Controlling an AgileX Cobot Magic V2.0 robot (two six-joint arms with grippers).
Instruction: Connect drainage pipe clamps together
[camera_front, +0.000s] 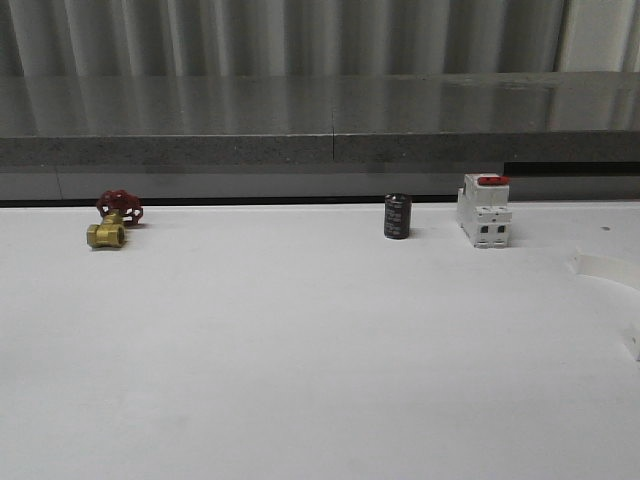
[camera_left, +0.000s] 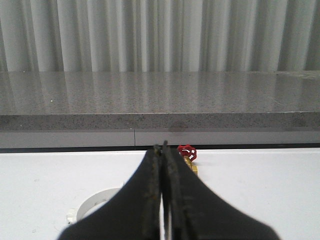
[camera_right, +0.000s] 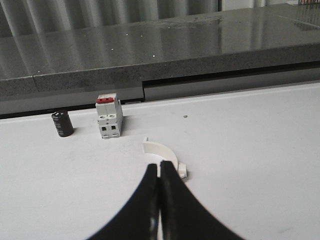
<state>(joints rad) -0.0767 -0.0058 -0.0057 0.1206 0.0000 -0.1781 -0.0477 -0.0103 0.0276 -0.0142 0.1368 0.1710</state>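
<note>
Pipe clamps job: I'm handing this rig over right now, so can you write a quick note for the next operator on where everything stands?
Left pincer: shut, holding nothing. Right pincer: shut, holding nothing.
One clamp half lies on the white table just ahead of the right pincer, near the switch; in the front view it sits at the table's right edge. The other clamp half lies by the left pincer, partly hidden behind its fingers.
Done: nothing yet; the halves lie apart, neither gripped.
Left: open both pincers, pick up each half, bring them together and join them.

Matt white plastic clamp half (camera_right: 162, 152), brass valve (camera_front: 106, 235), polished stone ledge (camera_front: 320, 115).
</note>
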